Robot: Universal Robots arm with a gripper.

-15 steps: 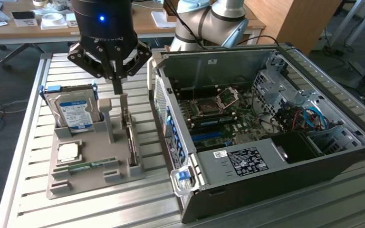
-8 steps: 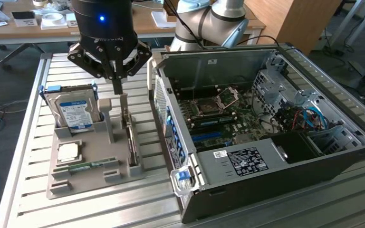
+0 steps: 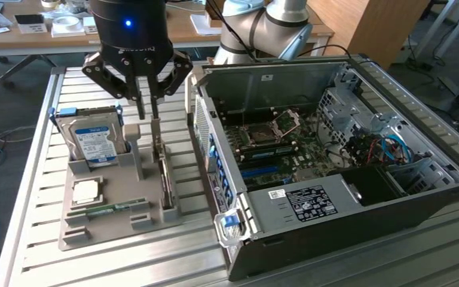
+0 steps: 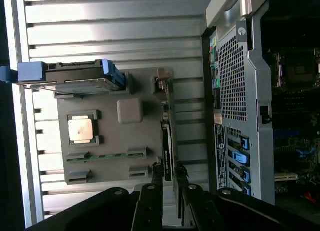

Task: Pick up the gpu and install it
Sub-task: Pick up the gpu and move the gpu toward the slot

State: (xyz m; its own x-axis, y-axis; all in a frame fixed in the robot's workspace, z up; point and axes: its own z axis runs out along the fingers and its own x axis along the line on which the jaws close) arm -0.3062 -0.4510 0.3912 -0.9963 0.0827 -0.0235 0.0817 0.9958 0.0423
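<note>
**Gripper poised over the gpu in its holder**

The gripper (image 3: 148,115) hangs over the far end of the grey holder (image 3: 106,230), on the side closest to the open computer case (image 3: 325,239). Its two slim fingers (image 3: 140,104) point straight down and stand slightly apart, with a narrow gap between them and nothing clamped in it. In the wrist view the gripper (image 4: 168,167) lines up with the gpu (image 4: 167,141), one finger on each side of the card's thin edge. Whether the tips touch the card cannot be told.

The gpu (image 3: 163,173) stands on its long edge in a slot along the holder's side at the exterior view's right, just beside the case. It is a thin dark card running from near to far, with a pale metal bracket rising at its far end, directly under the fingertips. It is not in the case.

On the same holder (image 4: 115,141), the hard drive (image 3: 94,140) with its blue-white label stands upright at the far corner on the exterior view's left, and also appears in the wrist view (image 4: 75,73). Nearer lies a square processor chip (image 3: 86,191) (image 4: 81,129), flat in its recess, and nearer again a narrow green memory stick (image 3: 110,208) (image 4: 107,155).

The holder and the case both sit on a slatted metal table (image 3: 38,257) (image 4: 115,26). The case lies on its side with the motherboard (image 3: 277,140) exposed; its perforated back panel (image 4: 240,91) faces the holder.
</note>
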